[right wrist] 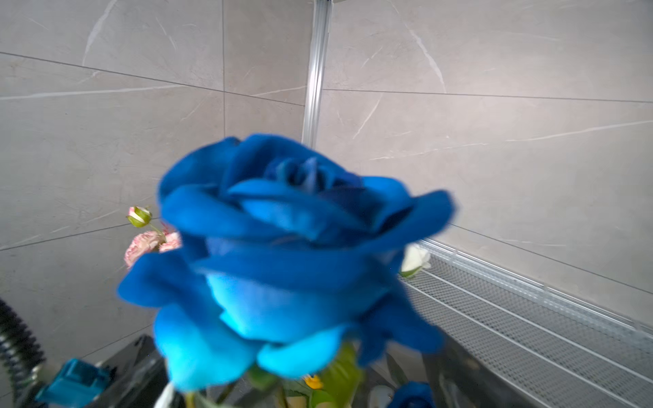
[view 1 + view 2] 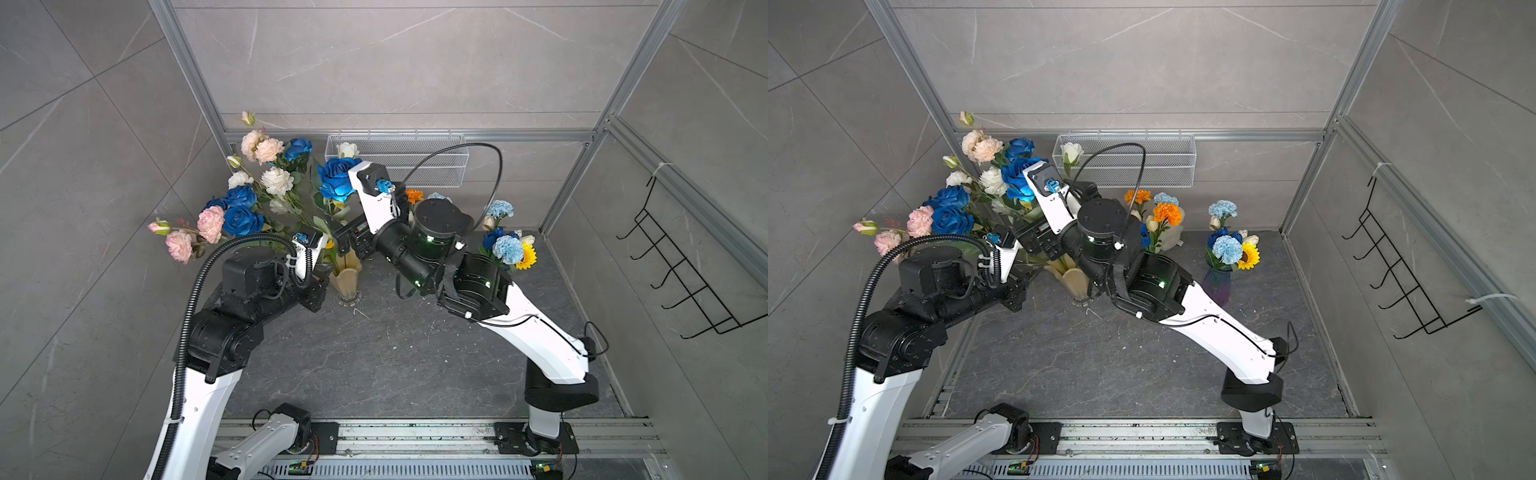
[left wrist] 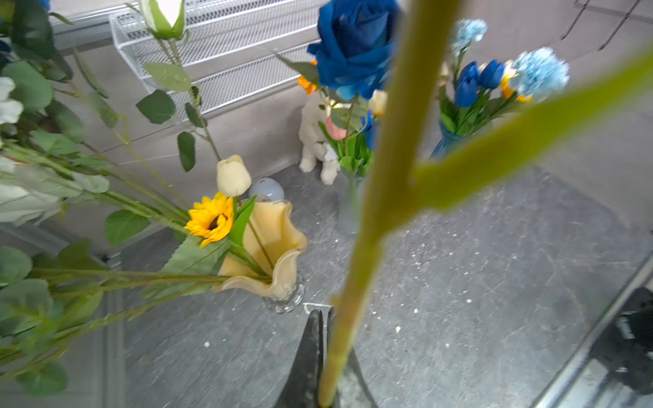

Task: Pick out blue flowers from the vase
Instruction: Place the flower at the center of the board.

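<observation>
The blue rose (image 2: 336,179) is held up in the air behind the vase (image 2: 347,277), its bloom just beside the right arm's wrist camera. Its long green stem (image 3: 388,176) runs down to the left gripper (image 3: 325,335), whose jaws are pressed together on it near the lower end, clear of the vase.

The right gripper (image 2: 338,237) sits higher along the same stem, under the bloom. Its jaws are spread, one on either side of the stem, and do not pinch it.

The cream vase with a wavy rim stands on the grey table (image 2: 395,353). It holds a sunflower (image 3: 210,219), a cream tulip (image 3: 233,175) and leafy stems that lean out towards the left wall. Other blue roses (image 2: 243,220) sit on those stems among pink and white blooms.

Well to the right stands a blue glass vase (image 2: 1219,282) with pale blue carnations (image 2: 1227,249). Orange carnations (image 2: 1167,214) stand between the two vases, and a wire basket (image 2: 415,166) hangs on the back wall.
</observation>
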Controlling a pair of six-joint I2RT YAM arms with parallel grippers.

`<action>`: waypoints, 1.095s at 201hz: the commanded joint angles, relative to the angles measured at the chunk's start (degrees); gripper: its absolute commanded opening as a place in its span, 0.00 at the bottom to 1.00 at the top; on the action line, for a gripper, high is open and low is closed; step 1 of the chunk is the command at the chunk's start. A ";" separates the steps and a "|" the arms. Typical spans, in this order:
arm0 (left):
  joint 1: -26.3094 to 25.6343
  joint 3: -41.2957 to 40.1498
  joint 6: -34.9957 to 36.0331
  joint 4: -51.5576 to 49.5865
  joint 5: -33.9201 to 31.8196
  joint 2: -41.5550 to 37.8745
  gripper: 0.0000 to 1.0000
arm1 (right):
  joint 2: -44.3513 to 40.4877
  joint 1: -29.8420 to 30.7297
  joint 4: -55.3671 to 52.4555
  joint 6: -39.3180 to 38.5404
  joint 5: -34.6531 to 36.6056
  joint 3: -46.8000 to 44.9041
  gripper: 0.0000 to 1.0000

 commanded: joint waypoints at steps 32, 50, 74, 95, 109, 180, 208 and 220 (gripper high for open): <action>-2.95 -2.34 7.67 -1.60 -13.23 2.20 0.00 | -28.44 0.31 6.15 -3.62 14.00 -21.46 0.99; -7.34 -4.22 8.52 -1.51 -17.03 3.46 0.00 | -30.19 0.26 1.83 -5.75 19.41 -20.43 1.00; -17.31 -7.19 10.43 -1.65 -25.14 5.29 0.00 | -29.04 0.25 -1.16 -6.51 22.02 -19.04 1.00; -25.70 -9.49 11.36 -1.03 -30.39 7.28 0.00 | -28.36 0.24 -1.47 -6.32 22.34 -18.83 1.00; -29.87 -11.17 12.48 0.07 -32.38 8.43 0.00 | -28.35 0.26 -1.60 -6.32 23.05 -18.77 0.99; -34.41 -23.76 18.40 13.92 -36.85 16.00 0.00 | -25.83 0.02 -9.59 -3.75 24.40 -15.34 1.00; -34.42 -26.16 19.23 20.65 -38.19 21.41 0.00 | -22.63 -0.80 -13.32 -2.34 23.10 -11.98 1.00; -34.43 -26.58 19.41 23.23 -37.96 23.96 0.00 | -21.40 -1.68 -15.34 -0.92 21.54 -10.55 1.00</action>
